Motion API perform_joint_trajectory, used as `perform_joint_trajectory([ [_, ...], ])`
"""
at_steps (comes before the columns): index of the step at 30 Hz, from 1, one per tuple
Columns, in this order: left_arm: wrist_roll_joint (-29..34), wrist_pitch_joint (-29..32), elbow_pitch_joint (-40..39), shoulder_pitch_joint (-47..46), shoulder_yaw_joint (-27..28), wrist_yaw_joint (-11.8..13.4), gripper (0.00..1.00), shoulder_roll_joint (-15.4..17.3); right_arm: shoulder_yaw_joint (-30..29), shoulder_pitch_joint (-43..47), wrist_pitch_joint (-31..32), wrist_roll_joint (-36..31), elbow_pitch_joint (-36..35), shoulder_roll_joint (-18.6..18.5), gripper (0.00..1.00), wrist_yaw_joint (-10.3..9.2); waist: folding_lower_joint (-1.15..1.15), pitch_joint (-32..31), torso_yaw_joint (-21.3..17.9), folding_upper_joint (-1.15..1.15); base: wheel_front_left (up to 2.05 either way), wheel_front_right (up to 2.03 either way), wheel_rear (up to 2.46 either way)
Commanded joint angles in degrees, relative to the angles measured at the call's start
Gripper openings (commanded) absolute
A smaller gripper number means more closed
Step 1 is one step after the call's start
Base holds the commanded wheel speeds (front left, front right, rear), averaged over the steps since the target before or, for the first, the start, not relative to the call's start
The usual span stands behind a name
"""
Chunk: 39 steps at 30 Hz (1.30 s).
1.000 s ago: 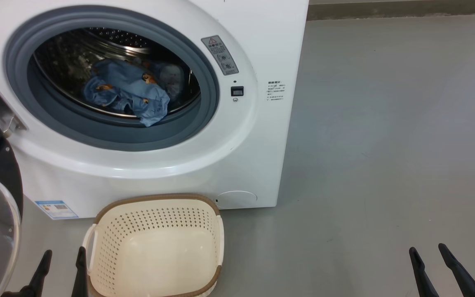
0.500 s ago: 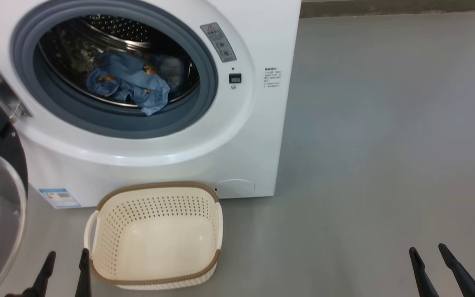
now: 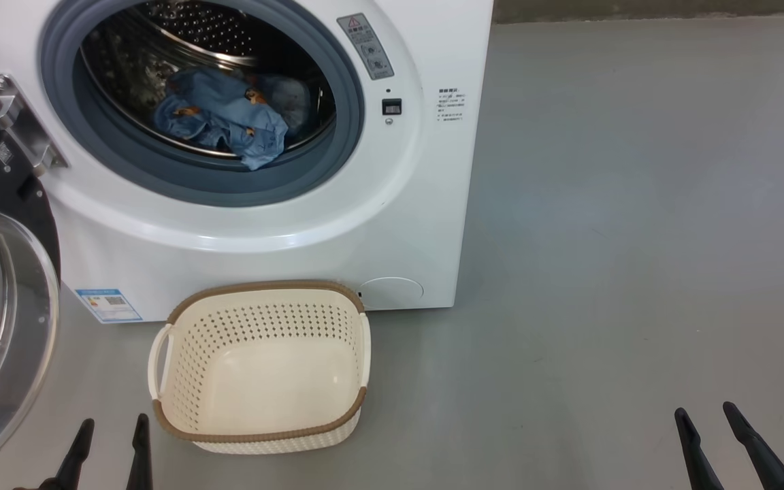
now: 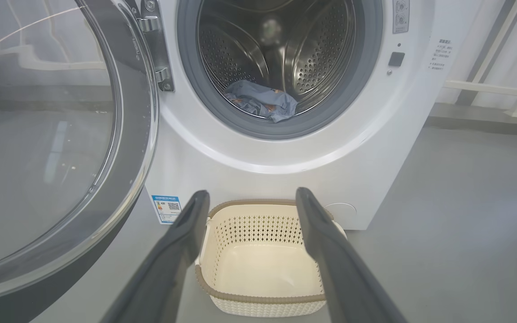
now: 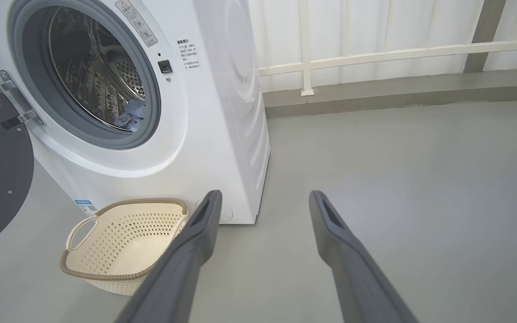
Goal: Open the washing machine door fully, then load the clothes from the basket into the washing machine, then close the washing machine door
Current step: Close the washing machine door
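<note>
Our whole body moves in the last second; the washing machine (image 3: 378,231) and basket (image 3: 259,435) stay put. The clothes (image 3: 222,119) lie in the drum (image 3: 188,27), the basket stands empty, and our left claw (image 3: 113,420) and right claw (image 3: 705,409) hang released. We judge that only closing the swung-open washing machine door (image 3: 4,320) remains.

The washing machine door (image 3: 4,320) hangs wide open at left, the basket (image 3: 263,434) stands below the unblocked drum mouth (image 3: 188,27), open floor (image 3: 603,272) to its right
</note>
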Motion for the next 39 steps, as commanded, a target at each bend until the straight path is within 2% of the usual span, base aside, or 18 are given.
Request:
perform_joint_trajectory([
  [1,0.04,-0.36,-1.55,-1.01,1.67,0.23,1.00,0.73,0.79,-0.20,-0.28,-0.74,-1.44,-1.21,1.00,0.35,0.00,-0.10,0.14,0.00,0.00,0.00,0.00],
  [9,-1.28,-0.36,-1.50,-0.98,1.39,0.63,1.00,0.73,1.31,-0.06,-0.28,-0.80,-1.57,-0.88,1.00,0.35,0.00,-0.46,1.57,0.00,0.00,0.00,0.00],
  [15,-2.42,-0.36,-1.21,-0.64,1.12,1.36,1.00,0.73,2.49,-0.35,-0.28,-0.71,-1.63,-1.13,1.00,0.35,0.00,-0.38,4.63,0.00,0.00,0.00,0.00],
  [39,-7.78,-0.36,-2.05,2.18,-1.50,5.34,1.00,0.73,13.28,-7.11,-0.28,0.03,0.20,-4.29,1.00,0.35,0.00,-0.62,24.21,0.00,0.00,0.00,0.00],
])
